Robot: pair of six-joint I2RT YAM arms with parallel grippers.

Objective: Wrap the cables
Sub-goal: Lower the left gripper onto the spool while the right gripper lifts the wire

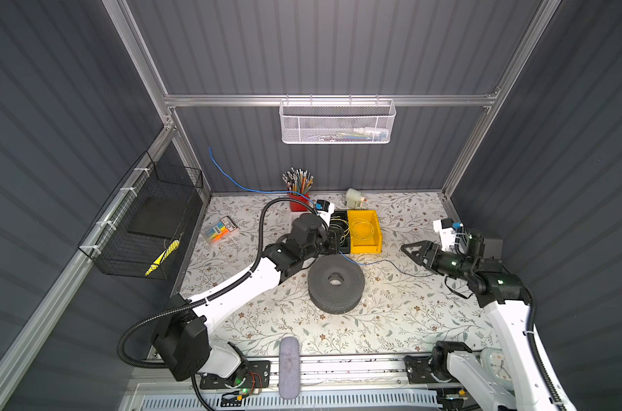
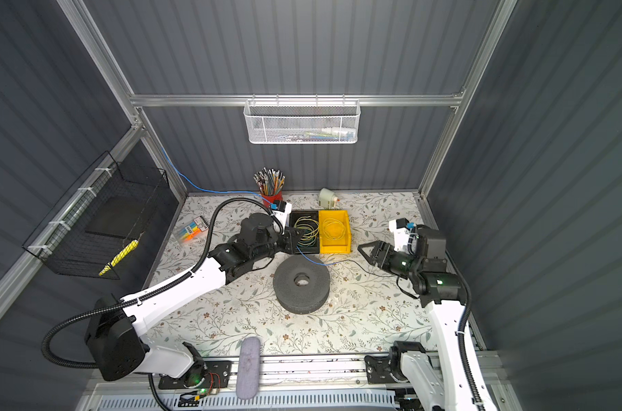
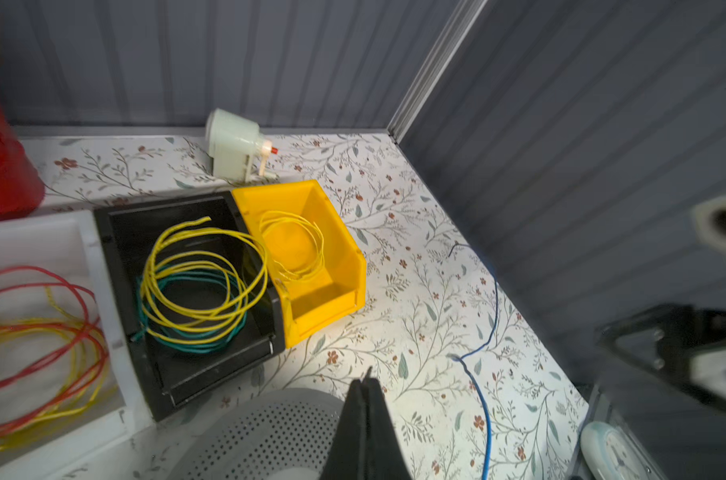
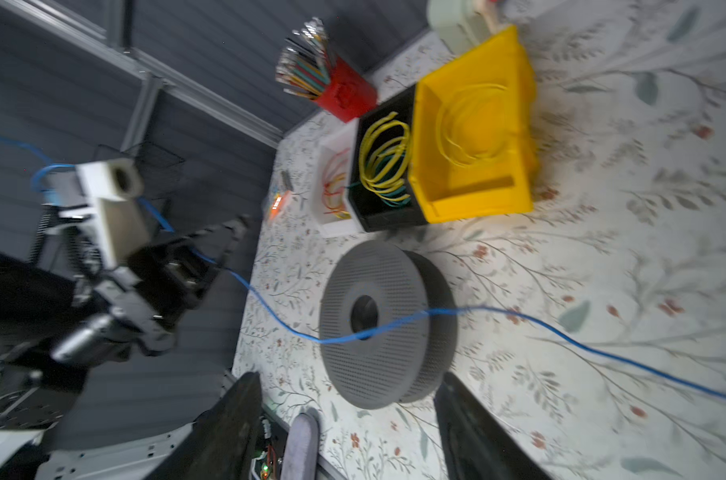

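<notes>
One floral-patterned table (image 1: 391, 313) is carrying everything. At its middle the grey spool (image 1: 320, 284) is lying flat: a thick, round, matte drum, perforated all over, hub hole facing up, nothing wound on it yet. Toward the back edge a white bin (image 4: 336, 228), a black bin (image 4: 394, 218) and a yellow bin (image 4: 477, 203) are standing side by side, holding other coils of wire (image 4: 386, 162).

Your left gripper (image 1: 332, 245) is hovering between the black bin and the spool with its jaws pressed together, and the blue wire (image 2: 323, 265) seems to be running out from between them. That wire — thin, glossy, springy — is running from up by the back left corner, past the left gripper, over the spool's back rim and on along the table toward the right edge. Its long axis is lying left to right, pointing nearly at your right gripper (image 1: 411, 251), which is hovering near the right edge with jaws spread wide, holding nothing. Its loose stretch is lying on the table ahead of those jaws, so the right arm is sitting nearer; by my judgement the coming grab is hinging on squaring the jaws across the wire.
</notes>
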